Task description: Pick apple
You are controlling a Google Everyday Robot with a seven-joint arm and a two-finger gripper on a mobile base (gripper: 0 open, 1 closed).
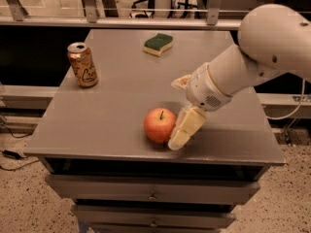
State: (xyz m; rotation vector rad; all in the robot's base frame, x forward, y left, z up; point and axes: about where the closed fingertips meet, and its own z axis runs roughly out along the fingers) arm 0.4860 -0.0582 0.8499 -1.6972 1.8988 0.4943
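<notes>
We see a grey worktop (116, 106) carrying three things: the apple (160, 125) near its front edge, a gold drink can (82, 64) upright toward the left side, and a green-topped sponge (158, 44) at the back. Our hand (179, 111) hangs just beside the apple, fingers spread.
</notes>
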